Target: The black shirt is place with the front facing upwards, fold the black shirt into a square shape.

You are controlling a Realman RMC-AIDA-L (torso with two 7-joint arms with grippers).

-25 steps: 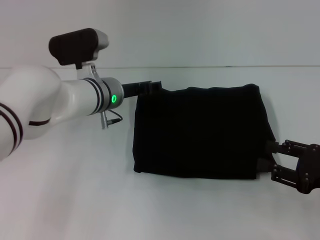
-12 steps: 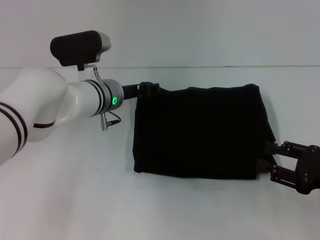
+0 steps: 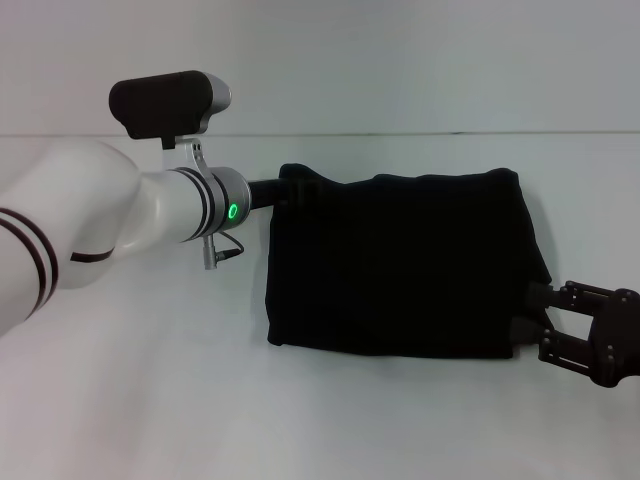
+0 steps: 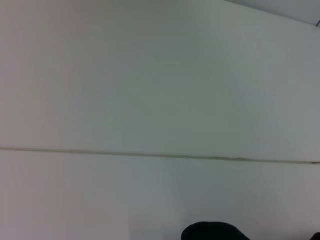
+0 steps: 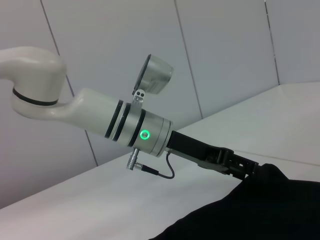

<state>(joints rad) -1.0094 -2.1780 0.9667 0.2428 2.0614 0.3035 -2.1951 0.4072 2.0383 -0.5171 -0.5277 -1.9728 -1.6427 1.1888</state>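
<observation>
The black shirt (image 3: 400, 265) lies on the white table as a folded rectangle with its print hidden. My left gripper (image 3: 292, 176) is at the shirt's far left corner and shut on that corner, which bulges upward a little. The right wrist view shows the same left gripper (image 5: 250, 169) meeting the shirt (image 5: 260, 210) at its raised corner. By the shirt's near right corner, my right gripper (image 3: 535, 320) is open, its fingers (image 3: 548, 293) level with the shirt's right edge. In the left wrist view a dark bit (image 4: 215, 233) shows at the picture's edge.
The white table (image 3: 150, 400) spreads around the shirt and meets a pale wall (image 3: 400, 60) at the back. My white left arm (image 3: 90, 225) reaches across the table's left side.
My left arm has slid to the right, and its fingers, seen earlier beside the shirt's far left corner, now merge with the cloth. The right gripper has crept slightly left.
</observation>
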